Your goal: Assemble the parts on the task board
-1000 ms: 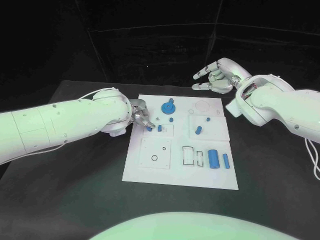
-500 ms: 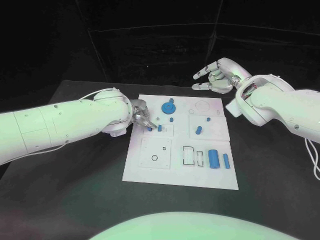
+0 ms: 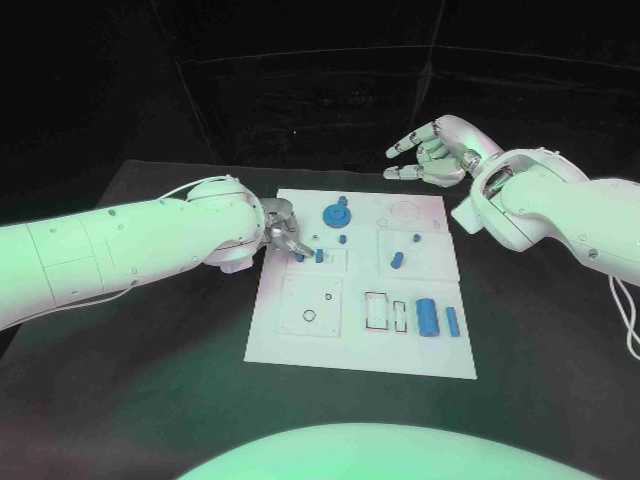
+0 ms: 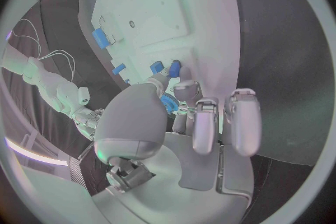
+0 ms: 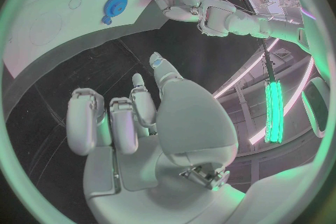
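The left robot hand (image 3: 281, 232) is reaching over the left edge of the task board (image 3: 320, 345), pinching a small blue part (image 4: 168, 102) between its fingertips, other fingers curling beside it. The right robot hand (image 3: 433, 150) is hovering off the counter (image 3: 147, 380) past the board's far right corner, grasping nothing, fingers loosely curled and apart. A blue gear (image 3: 336, 214) is sitting near the board's far edge, blue cylinders (image 3: 427, 318) lying toward the near right corner, with small blue parts between.

Task board (image 3: 309, 340) mid-table (image 3: 147, 420); left hand (image 3: 281, 229) at its left edge; right hand (image 3: 428, 152) behind.
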### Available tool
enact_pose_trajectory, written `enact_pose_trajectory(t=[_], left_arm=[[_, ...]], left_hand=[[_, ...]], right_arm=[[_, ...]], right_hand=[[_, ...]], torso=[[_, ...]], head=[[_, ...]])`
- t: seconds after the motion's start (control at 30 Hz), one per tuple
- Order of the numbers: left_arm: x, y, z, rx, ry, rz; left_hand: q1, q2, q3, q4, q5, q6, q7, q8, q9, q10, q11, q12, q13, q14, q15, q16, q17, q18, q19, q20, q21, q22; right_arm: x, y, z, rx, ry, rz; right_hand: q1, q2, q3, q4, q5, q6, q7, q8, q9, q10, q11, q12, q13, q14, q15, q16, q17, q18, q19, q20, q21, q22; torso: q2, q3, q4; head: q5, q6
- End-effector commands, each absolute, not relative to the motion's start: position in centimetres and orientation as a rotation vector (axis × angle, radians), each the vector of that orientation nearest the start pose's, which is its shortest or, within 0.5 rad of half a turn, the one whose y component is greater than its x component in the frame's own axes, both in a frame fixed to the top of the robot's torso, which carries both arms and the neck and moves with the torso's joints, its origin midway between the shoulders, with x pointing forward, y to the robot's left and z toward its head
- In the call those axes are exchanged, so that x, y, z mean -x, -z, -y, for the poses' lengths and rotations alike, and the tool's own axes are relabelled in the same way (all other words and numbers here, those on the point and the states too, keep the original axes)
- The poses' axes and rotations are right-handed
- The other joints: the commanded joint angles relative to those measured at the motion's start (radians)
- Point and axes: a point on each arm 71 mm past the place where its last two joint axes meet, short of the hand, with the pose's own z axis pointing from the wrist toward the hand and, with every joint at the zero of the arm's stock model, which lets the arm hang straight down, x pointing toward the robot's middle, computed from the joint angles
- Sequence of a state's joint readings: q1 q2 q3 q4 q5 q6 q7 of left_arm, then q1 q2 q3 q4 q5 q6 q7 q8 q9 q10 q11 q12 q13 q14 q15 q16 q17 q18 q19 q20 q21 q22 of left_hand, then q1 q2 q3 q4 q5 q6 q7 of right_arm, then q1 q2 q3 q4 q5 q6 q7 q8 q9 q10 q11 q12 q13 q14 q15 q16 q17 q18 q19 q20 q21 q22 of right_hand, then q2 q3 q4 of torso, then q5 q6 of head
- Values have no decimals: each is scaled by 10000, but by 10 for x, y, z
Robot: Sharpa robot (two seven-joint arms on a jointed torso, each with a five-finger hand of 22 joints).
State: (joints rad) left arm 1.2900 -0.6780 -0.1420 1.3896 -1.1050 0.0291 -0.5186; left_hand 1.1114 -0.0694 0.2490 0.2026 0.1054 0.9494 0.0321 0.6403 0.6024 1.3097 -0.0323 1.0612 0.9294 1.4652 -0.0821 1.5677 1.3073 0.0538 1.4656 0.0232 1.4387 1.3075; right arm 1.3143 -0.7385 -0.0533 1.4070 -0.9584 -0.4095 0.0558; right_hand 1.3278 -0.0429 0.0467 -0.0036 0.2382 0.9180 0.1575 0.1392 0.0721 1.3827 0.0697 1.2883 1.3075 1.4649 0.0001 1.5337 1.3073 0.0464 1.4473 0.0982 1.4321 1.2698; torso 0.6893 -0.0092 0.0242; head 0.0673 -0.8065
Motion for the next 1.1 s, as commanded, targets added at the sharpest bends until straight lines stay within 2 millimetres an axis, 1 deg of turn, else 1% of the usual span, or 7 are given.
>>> enact_pose_trajectory(t=[0.03,0.4,0.73,0.8,0.87,1.0,1.1], left_arm=[[-507,218,-178,1470,3522,-22070],[-505,212,-187,2190,3942,-21376],[-506,205,-192,3196,5175,-20582],[-506,204,-192,3291,5520,-20440],[-507,201,-190,3391,6253,-20127],[-512,192,-180,3112,8252,-18977],[-514,185,-169,2067,9186,-17930]], left_hand=[[-149,-27,-211,107,-55,34,-4,44,16,7,-37,47,0,1056,-87,31,2635,-148,356,-31,45,1037],[-385,6,-1241,831,-62,-62,9,37,38,-101,-26,-47,-156,1056,-91,31,2635,-122,315,-36,-51,946],[-394,174,-1730,867,-43,-319,101,-84,-1,-410,50,-369,-559,1056,-39,31,2635,-32,145,-2,-382,574],[-157,242,-1782,814,-21,-536,189,-211,-60,-774,128,-800,-1041,1056,17,31,2635,83,-93,34,-818,81],[445,297,-1790,662,-10,-1018,439,-510,-218,-1816,347,-1919,-2223,902,199,-330,2300,400,-843,165,-2151,-1367],[2206,400,-1425,103,10,-1929,1140,-1426,-943,-3766,1031,-3361,-3184,-1128,786,-3860,-654,1197,-3516,683,-6718,-5773],[3483,353,-769,-446,15,-2127,1474,-2096,-1593,-4547,1343,-4579,-4169,-2979,1091,-6480,-2784,1231,-4045,947,-7613,-6310]], right_arm=[[-525,131,183,-2118,-9622,-15402],[-525,132,183,-2117,-9616,-15401],[-526,132,184,-2130,-9590,-15400],[-526,132,184,-2132,-9586,-15400],[-526,132,185,-2137,-9578,-15399],[-526,132,185,-2142,-9567,-15397],[-527,132,184,-2140,-9564,-15399]], right_hand=[[8,101,-37,3,45,-76,19,35,-15,-56,8,-34,97,887,-65,-50,2008,139,-60,-1,-50,-8],[8,101,-37,3,45,-76,19,35,-15,-56,8,-34,97,887,-65,-50,2008,139,-60,-1,-50,-8],[8,101,-37,3,45,-76,19,35,-15,-56,8,-34,97,887,-65,-50,2008,139,-60,-1,-50,-8],[8,101,-37,3,45,-76,19,35,-15,-56,8,-34,97,887,-65,-50,2008,139,-60,-1,-50,-8],[8,101,-37,3,45,-76,19,35,-15,-56,8,-34,97,887,-65,-50,2008,139,-60,-1,-50,-8],[8,101,-37,3,45,-76,19,35,-15,-56,8,-34,97,887,-65,-50,2008,139,-60,-1,-50,-8],[7,103,-41,4,45,-78,19,36,-15,-57,8,-35,96,887,-64,-51,2007,139,-59,-1,-50,-9]], torso=[[-3,-1,1],[-2,-5,6],[0,-1,3],[-3,0,4],[-8,6,7],[0,9,-10],[4,-6,-10]], head=[[-2,13],[-25,36],[-46,69],[-50,72],[-56,75],[-85,135],[-127,169]])
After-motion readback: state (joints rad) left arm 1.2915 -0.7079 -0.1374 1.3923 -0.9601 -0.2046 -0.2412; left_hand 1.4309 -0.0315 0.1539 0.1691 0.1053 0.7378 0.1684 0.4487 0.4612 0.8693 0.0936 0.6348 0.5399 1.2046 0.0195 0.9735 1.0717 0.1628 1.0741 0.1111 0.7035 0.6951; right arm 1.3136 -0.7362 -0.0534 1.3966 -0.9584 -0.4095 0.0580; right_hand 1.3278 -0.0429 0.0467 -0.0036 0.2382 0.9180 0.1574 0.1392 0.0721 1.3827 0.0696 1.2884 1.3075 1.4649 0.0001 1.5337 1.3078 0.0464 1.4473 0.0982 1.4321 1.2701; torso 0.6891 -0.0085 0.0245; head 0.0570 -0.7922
